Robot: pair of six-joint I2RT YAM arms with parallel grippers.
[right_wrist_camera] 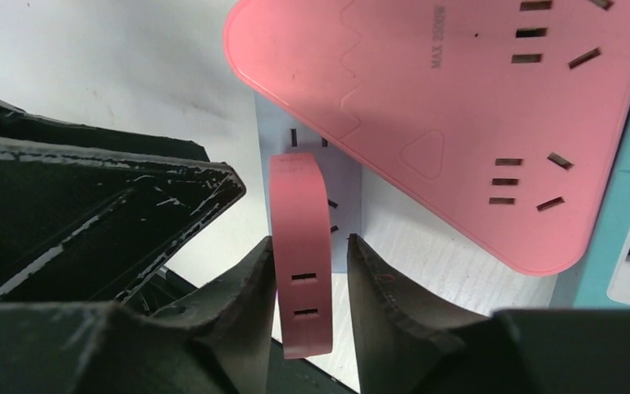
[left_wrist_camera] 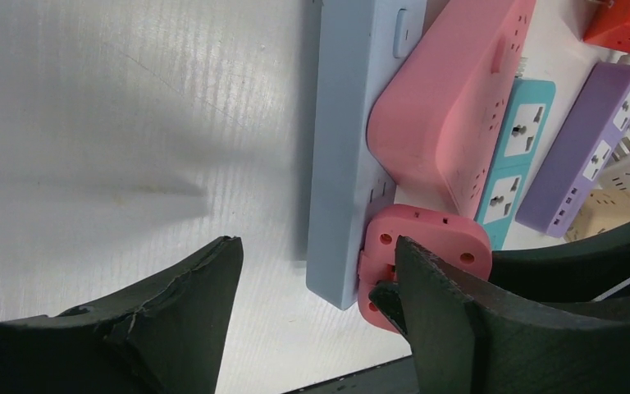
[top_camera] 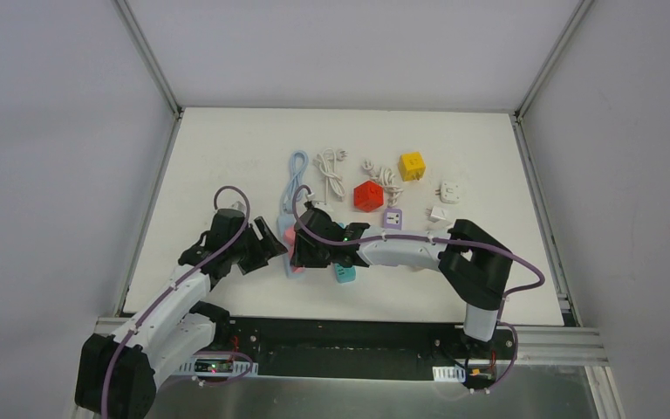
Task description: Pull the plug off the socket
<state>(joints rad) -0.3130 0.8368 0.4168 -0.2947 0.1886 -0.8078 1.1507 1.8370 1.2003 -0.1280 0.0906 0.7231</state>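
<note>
Both arms sat low, meeting at frame centre: left arm (top_camera: 179,284) from lower left, right arm (top_camera: 401,249) bent across from the right. Left gripper (left_wrist_camera: 316,254) gaped wide astride the blue strip (left_wrist_camera: 340,148) end. Right gripper (right_wrist_camera: 309,245) flanked the pink plug (right_wrist_camera: 302,271), which sat against the strip, with fingers (right_wrist_camera: 381,308) narrowly apart and a sliver of gap on one side.

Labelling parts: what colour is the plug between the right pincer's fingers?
The plug is pink; clearest in right wrist view.

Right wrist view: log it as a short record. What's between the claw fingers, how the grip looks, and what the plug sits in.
between fingers: pink plug
grip: right claw straddles it, with a sliver of gap on one side
plug seated in: pale blue power strip
alongside: large pink power strip, hiding part of the blue one
</note>
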